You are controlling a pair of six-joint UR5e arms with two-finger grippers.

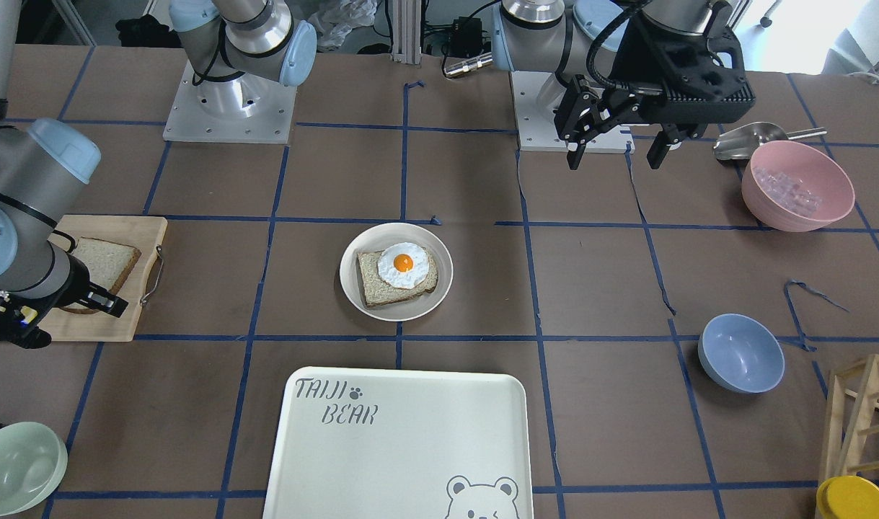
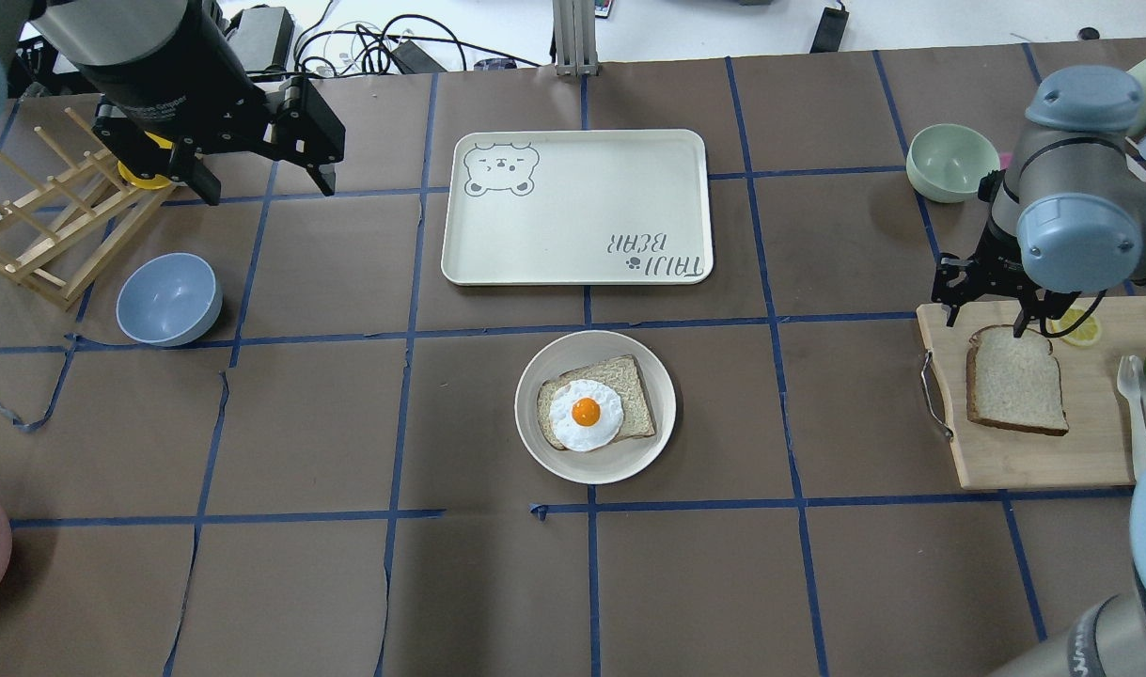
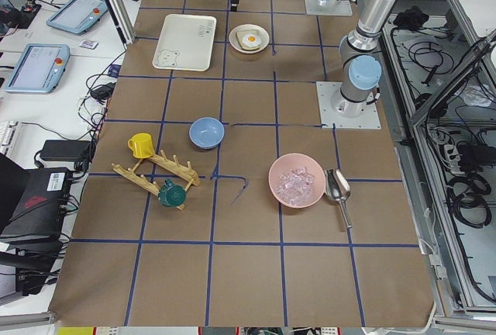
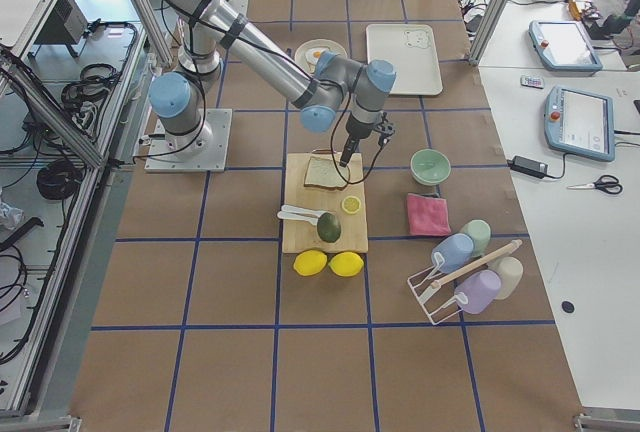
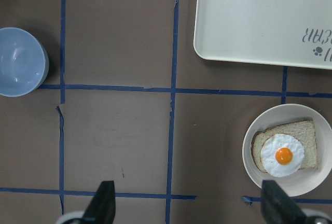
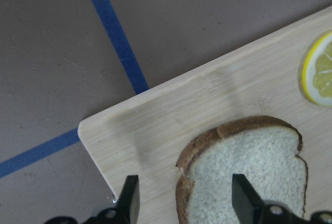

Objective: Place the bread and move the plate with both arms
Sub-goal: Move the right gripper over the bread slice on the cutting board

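**Right gripper hanging open over the bread's rounded end**

The bread (image 2: 1016, 381) is lying flat on the wooden cutting board (image 2: 1024, 461) at the robot's right end of the table. Its long axis is running away from the robot, with the rounded end on the far side. The right gripper (image 2: 984, 315) is hanging over that rounded end, pointing down at a slight tilt with its fingers apart. In the wrist view one finger (image 6: 129, 199) is sitting over bare board just outside the crust and the other (image 6: 244, 194) over the crumb, so the jaws are straddling a corner of the crust rather than the whole slice. Whether the tips are touching the board I cannot tell. The right arm is reaching out with its wrist folded downward, and it is by far the nearer arm.

The plate (image 2: 620, 467) is sitting mid-table, carrying the egg-topped slice (image 2: 587, 412), just on the robot's side of the bear-print tray (image 2: 582, 226). The left gripper (image 2: 264, 183) is hanging high with its fingers spread wide, well apart from the plate.

The pick looks about to begin, and the bread is then facing a long carry toward the plate on the robot's left
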